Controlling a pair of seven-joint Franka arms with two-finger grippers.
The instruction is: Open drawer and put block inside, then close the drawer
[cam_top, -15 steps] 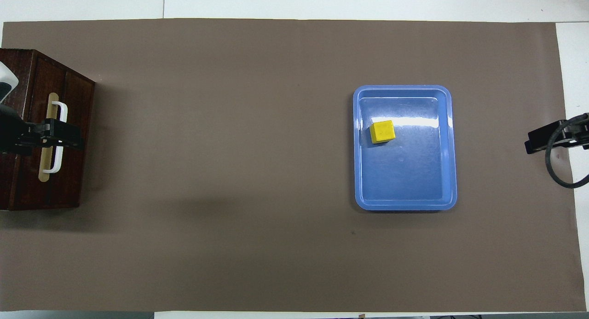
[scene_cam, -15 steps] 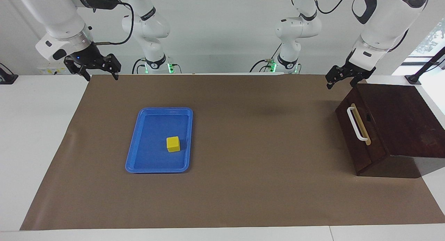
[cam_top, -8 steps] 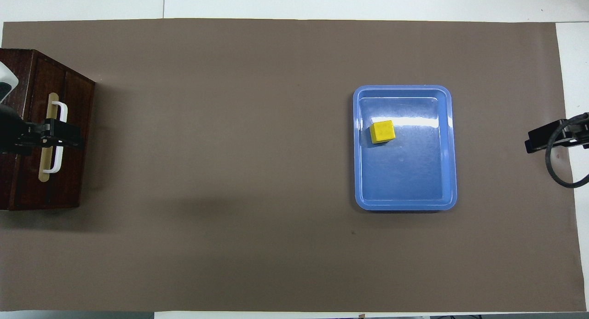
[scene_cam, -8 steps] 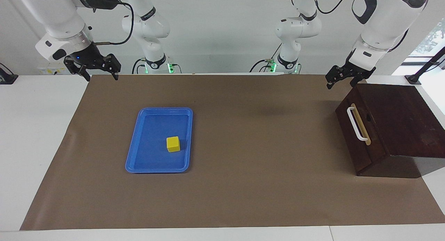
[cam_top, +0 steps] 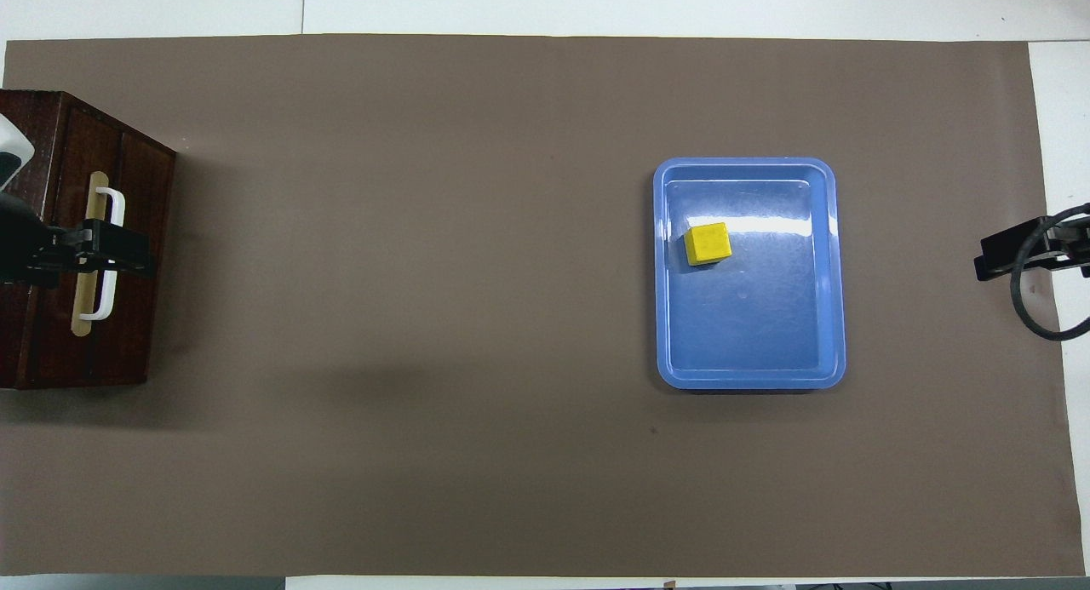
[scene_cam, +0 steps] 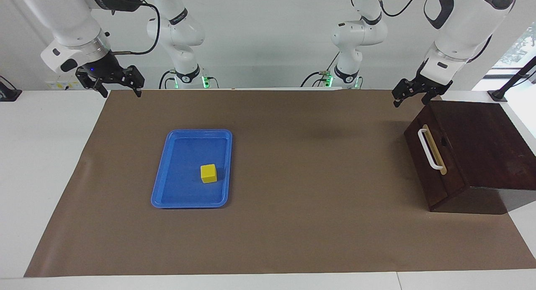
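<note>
A long table covered by a brown mat (scene_cam: 293,223) is seen by 2 cameras, one facing the robots and one overhead. 2 white robot arms hang above the edge of the table nearest the robots, one toward each end.

The left gripper (scene_cam: 412,95) is raised in the air at the left arm's end of the table, just above the robot-side corner of a dark wooden box (scene_cam: 481,143). Its 2 fingers are spread wide and hold nothing. In the overhead view this gripper (cam_top: 111,254) covers part of the handle, but the facing view shows it up in the air and apart from it.

The drawer (scene_cam: 435,164) sits closed in the face of the box that looks toward the middle of the table. Its white bar handle (scene_cam: 429,150) is mounted on a tan strip.

The right gripper (scene_cam: 119,89) hangs over the mat's edge at the right arm's end of the table. Its fingers are spread wide and empty; in the overhead view only its tip shows, so its height is hard to judge there.

The block (scene_cam: 208,173), a small yellow cube, rests inside a blue tray (scene_cam: 167,173), well apart from both grippers and from the drawer. Within the tray it lies toward the edge facing the drawer.
</note>
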